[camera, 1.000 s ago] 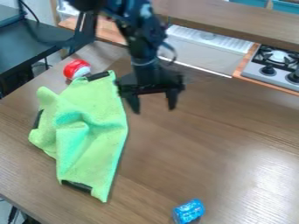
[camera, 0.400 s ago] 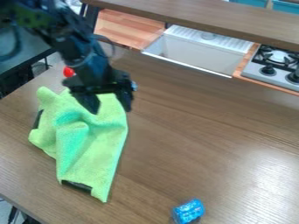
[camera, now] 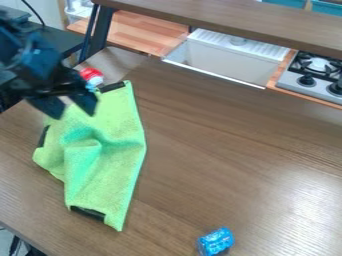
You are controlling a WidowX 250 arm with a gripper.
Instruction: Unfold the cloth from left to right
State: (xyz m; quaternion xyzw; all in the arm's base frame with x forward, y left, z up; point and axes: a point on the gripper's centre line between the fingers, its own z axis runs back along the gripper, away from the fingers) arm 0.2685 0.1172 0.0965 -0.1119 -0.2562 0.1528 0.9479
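Table [camera: 220, 145] spreads below and rightward of the fingers [camera: 85, 103]; cloth [camera: 113, 165] lies on it, its upper left part by the fingertips, the rest running down and right of them, rucked mid-way, probably because that side is still folded in; gripper [camera: 73, 114] has its fingers parted, nothing between them, placed there likely to pinch that loose edge; whether they touch it I can't tell; blue can [camera: 216, 242], far below right of them, and red can [camera: 91, 76], just above, seem mere bystanders.
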